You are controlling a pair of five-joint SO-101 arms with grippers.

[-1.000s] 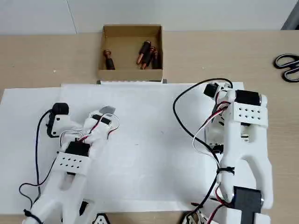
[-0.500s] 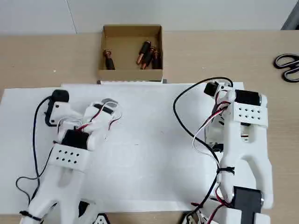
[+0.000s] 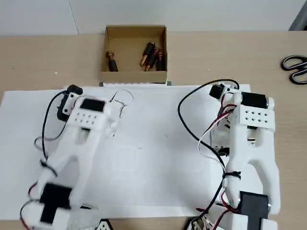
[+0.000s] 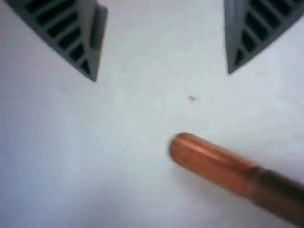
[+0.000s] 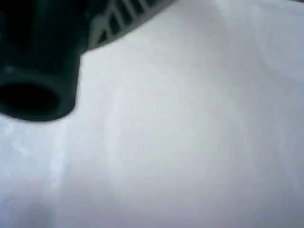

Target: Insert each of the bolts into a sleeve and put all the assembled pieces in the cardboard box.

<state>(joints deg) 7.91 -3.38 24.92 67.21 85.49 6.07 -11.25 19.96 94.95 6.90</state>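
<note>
A copper bolt [image 4: 223, 168] lies on the white paper [image 4: 95, 166], just ahead of my left gripper [image 4: 161, 73]. The gripper hangs open over the sheet with nothing between its grey fingers [image 4: 88, 42]. In the high view the left arm [image 3: 86, 120] stands over the paper's far left part, below the cardboard box [image 3: 135, 75]. My right gripper [image 5: 80, 42] is shut on a black sleeve [image 5: 38, 71], whose open end faces the camera a little above the paper. The right arm [image 3: 249, 120] stays at the paper's right edge. Assembled pieces [image 3: 152, 56] and one more [image 3: 111, 61] lie in the box.
Black scissors [image 3: 295, 67] lie at the far right of the wooden table [image 3: 216, 52]. The white paper [image 3: 158, 158] covers the middle between the arms. Loose cables [image 3: 192, 129] hang beside the right arm.
The left arm has swung up and forward toward the box, so its wrist now covers the spot where its gripper showed. The right arm has not moved.
</note>
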